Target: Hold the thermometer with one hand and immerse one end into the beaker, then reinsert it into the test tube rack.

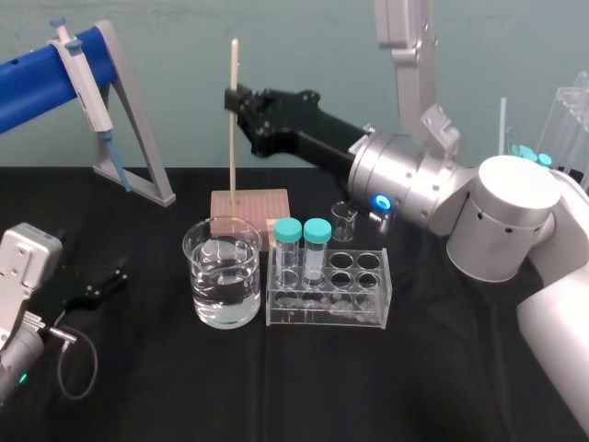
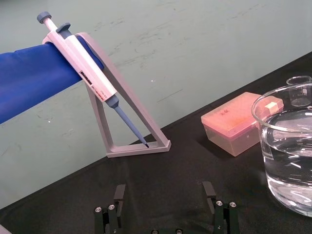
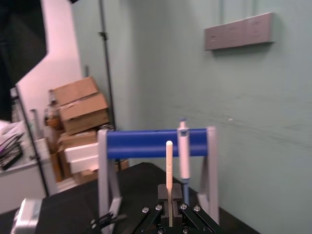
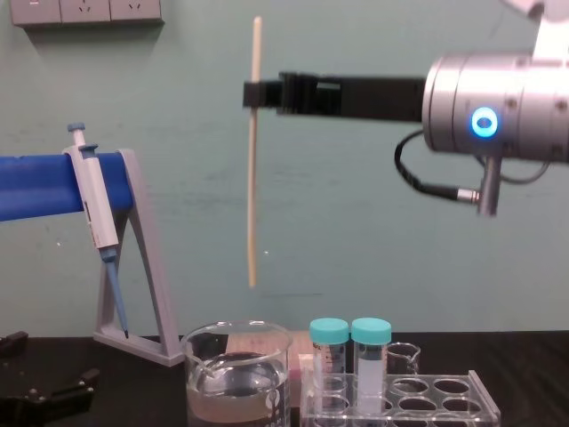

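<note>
A pale green wall (image 4: 178, 133) with a row of sockets (image 4: 84, 11) backs the black-covered table (image 1: 442, 387); the right wrist view shows stacked cardboard boxes (image 3: 80, 105) off in the room. The silver right arm reaches from the right, high over the table, and its right gripper (image 1: 236, 98) is clenched on the thermometer (image 4: 254, 178) near its top. The thermometer hangs upright, its lower end in the air above the beaker (image 1: 222, 276) of water. At the far left stands a blue-barred stand (image 1: 138, 147) carrying a pipette (image 1: 87, 83). The test tube rack (image 1: 329, 308) sits just right of the beaker and holds two teal-capped tubes (image 1: 304, 244). A pink box (image 1: 250, 204) and a small beaker (image 1: 344, 221) lie behind. The left gripper (image 2: 164, 195) rests low at near left, fingers spread.
</note>
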